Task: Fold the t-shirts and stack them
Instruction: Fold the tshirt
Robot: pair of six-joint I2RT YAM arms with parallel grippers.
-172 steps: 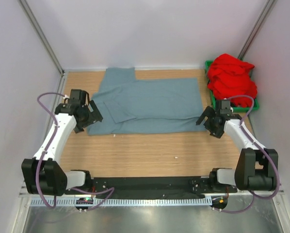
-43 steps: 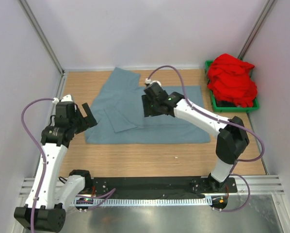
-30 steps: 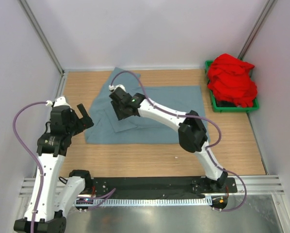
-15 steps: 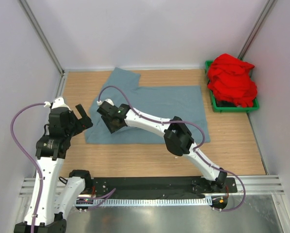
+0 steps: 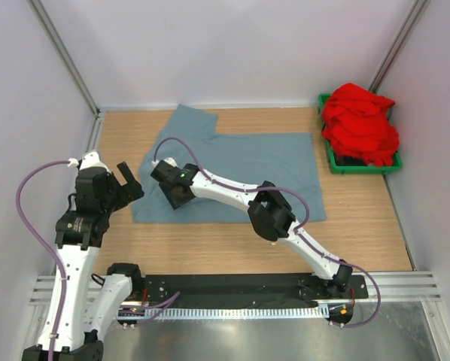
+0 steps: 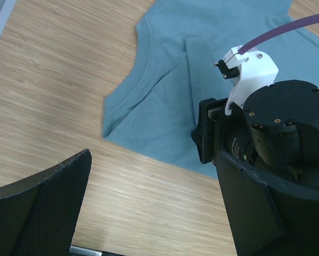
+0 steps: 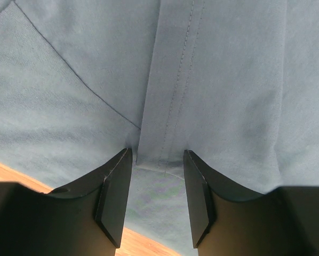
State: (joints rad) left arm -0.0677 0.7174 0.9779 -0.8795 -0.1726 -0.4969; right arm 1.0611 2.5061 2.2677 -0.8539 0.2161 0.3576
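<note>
Wooden tabletop | right hand half-spread astride grey-blue t-shirt fold | left hand spread wide — beside its edge

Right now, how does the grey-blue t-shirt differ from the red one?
The grey-blue t-shirt lies flat on the table; the red t-shirt is bunched in a heap. The grey-blue t-shirt sits mid-table, the red t-shirt in the green bin at the far right corner. The right gripper is down on the grey-blue t-shirt, jaws apart astride a seamed fold; no gripper touches the red t-shirt. Both are plain cloth.
</note>
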